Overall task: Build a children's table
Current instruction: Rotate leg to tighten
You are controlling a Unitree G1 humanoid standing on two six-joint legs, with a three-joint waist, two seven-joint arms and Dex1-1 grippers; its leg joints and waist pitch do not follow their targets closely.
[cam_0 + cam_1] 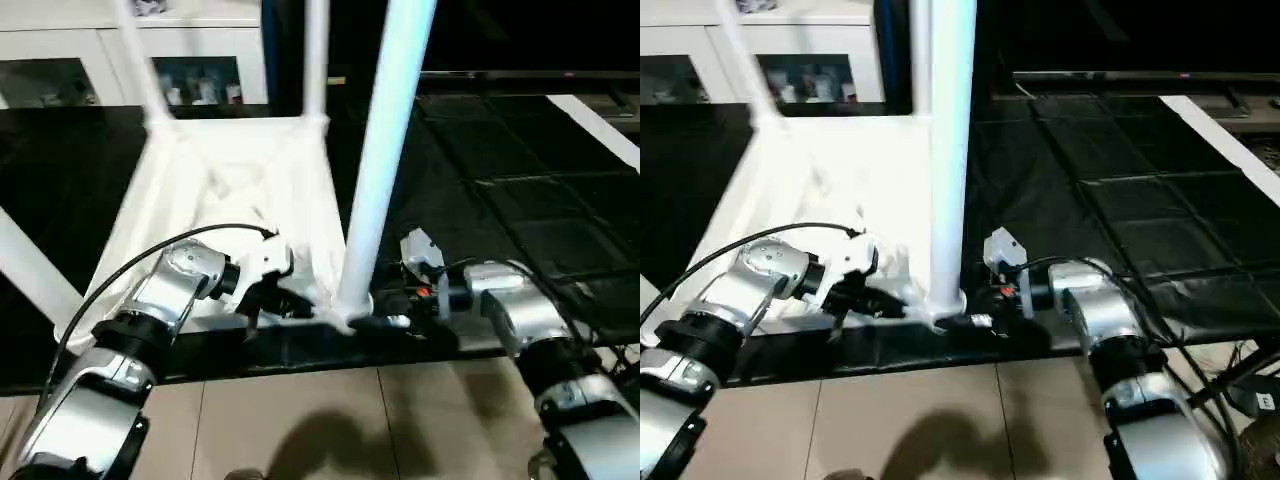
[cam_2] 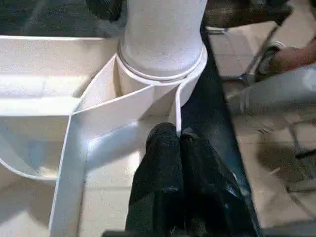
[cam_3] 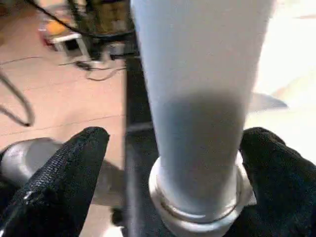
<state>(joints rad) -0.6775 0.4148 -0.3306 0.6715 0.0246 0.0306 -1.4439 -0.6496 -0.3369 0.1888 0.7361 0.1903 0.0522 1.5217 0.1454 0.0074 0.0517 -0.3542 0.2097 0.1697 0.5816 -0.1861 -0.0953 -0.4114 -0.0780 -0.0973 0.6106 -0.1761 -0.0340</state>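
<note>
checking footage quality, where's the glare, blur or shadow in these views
Left eye view: the table top is blown out white and the far leg smeared. Right wrist view: the near leg looms soft, shaded at its base. Right eye view: a dark shadow lies on the tile floor.

The table top [image 1: 240, 190] is laid underside up on a mat [image 1: 500, 180], legs upright in its corners; the nearest leg [image 1: 385, 150] is flanked by both grippers.
</note>
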